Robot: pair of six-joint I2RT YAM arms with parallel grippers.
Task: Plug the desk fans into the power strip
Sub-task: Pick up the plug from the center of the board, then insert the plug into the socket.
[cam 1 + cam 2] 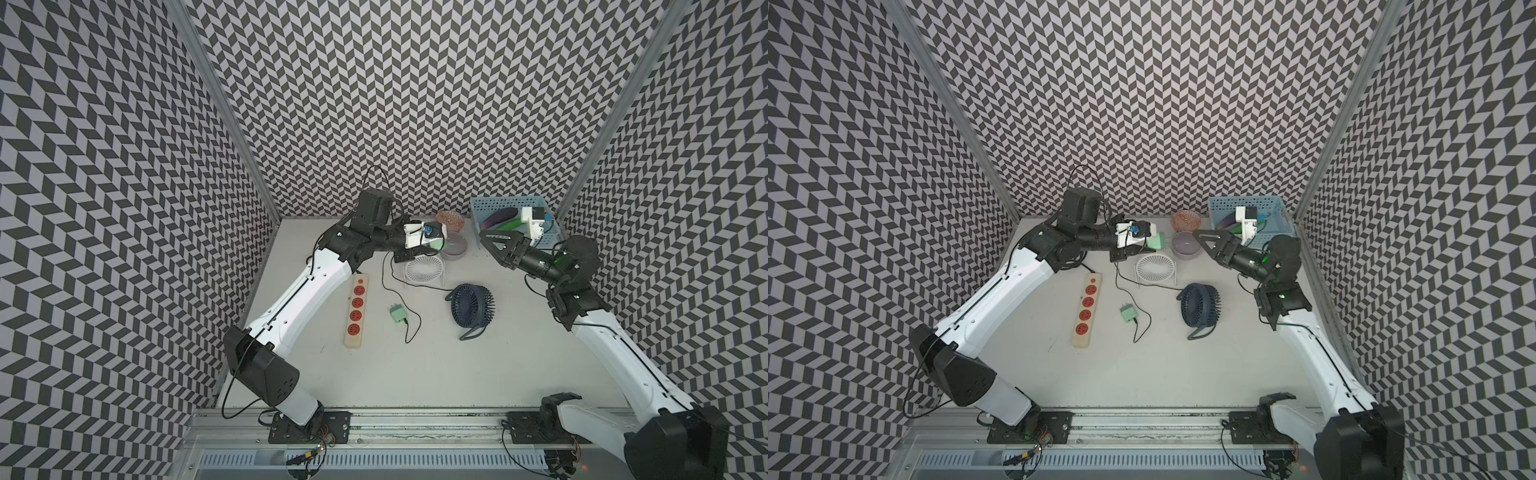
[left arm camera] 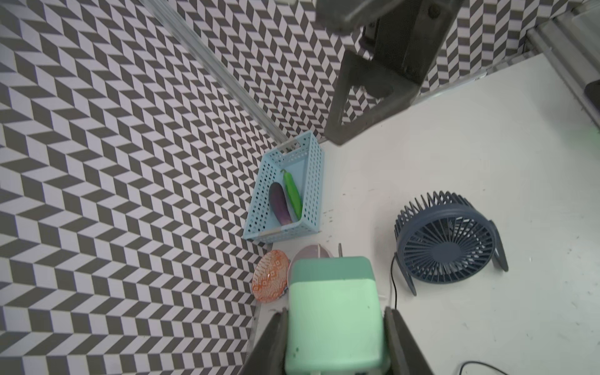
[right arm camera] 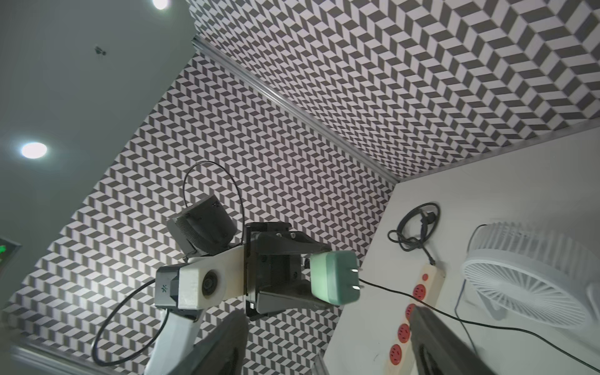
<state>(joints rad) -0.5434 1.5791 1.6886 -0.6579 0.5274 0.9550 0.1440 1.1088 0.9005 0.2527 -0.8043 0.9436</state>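
Observation:
The cream power strip (image 1: pixel 356 307) (image 1: pixel 1084 309) (image 3: pixel 428 272) with red sockets lies at the table's left. My left gripper (image 2: pixel 336 311) (image 1: pixel 432 247) is shut on a mint-green plug adapter (image 2: pixel 334 308) (image 3: pixel 331 279), raised at the back, prongs towards the right arm. A thin black cord trails from it; which fan it leads to I cannot tell. A white desk fan (image 1: pixel 424 269) sits just below it, a navy desk fan (image 1: pixel 471 309) (image 2: pixel 446 243) further right. My right gripper (image 3: pixel 326 311) (image 1: pixel 484 237) hangs open and empty, facing the adapter.
A second green adapter (image 1: pixel 398 314) with a looped cord lies between strip and navy fan. At the back stand a blue basket (image 1: pixel 490 208) holding an eggplant and a cucumber, an orange patterned bowl (image 1: pixel 449 218) and a lilac bowl (image 1: pixel 455 245). The strip's thick cord (image 3: pixel 415 227) is coiled in the back left corner.

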